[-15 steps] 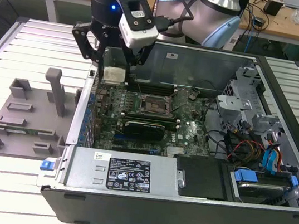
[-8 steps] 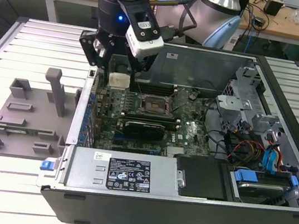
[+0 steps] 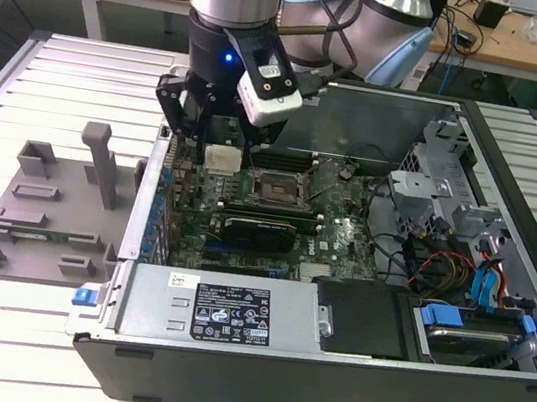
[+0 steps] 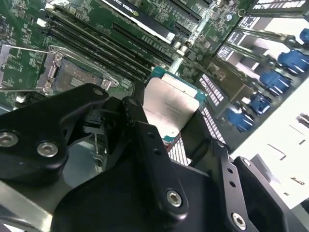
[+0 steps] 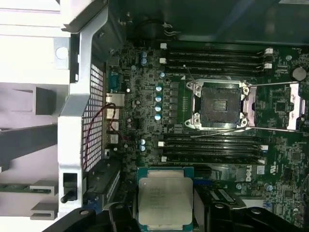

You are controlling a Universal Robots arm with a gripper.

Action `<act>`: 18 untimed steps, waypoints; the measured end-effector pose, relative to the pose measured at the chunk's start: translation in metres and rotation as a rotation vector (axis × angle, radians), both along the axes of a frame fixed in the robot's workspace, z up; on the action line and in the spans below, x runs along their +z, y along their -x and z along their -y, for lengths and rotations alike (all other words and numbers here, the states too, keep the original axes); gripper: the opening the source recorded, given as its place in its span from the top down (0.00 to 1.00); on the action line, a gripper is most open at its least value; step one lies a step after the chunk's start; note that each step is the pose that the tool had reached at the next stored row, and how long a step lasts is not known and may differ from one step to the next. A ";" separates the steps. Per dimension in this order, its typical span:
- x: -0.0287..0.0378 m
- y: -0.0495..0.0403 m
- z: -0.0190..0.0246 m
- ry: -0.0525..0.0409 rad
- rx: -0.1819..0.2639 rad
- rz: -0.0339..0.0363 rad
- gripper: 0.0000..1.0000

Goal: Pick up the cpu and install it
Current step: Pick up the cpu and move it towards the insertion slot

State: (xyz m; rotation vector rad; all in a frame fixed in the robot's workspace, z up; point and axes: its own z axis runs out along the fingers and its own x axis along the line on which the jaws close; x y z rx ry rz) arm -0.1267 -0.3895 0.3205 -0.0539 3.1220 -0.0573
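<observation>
White slatted counter (image 3: pixel 64 80) carries the open black computer case (image 3: pixel 322 381), whose green motherboard (image 3: pixel 344 238) surrounds the socket (image 3: pixel 278 190). A grey plastic tray (image 3: pixel 34 217) lies outside the case, well off to the exterior view's left of the socket. The pincer (image 3: pixel 218 143) hangs above the board, near the socket on the exterior view's left, clamped on the cpu (image 3: pixel 219 158) by its edges. In the first wrist view the cpu (image 5: pixel 165 202) shows its metal top, apart from the socket (image 5: pixel 219 107), with memory slots between them.

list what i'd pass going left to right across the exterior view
grey tray → cpu gripped in the claw → black socket on the motherboard → blue-tabbed drive
</observation>
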 end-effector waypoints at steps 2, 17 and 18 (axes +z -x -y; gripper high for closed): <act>-0.0051 -0.0019 0.0000 -0.0001 0.000 0.0000 0.45; -0.0277 -0.0471 -0.0194 -0.0001 0.000 0.0000 0.45; -0.0295 -0.0502 -0.0216 0.0000 0.000 -0.0001 0.45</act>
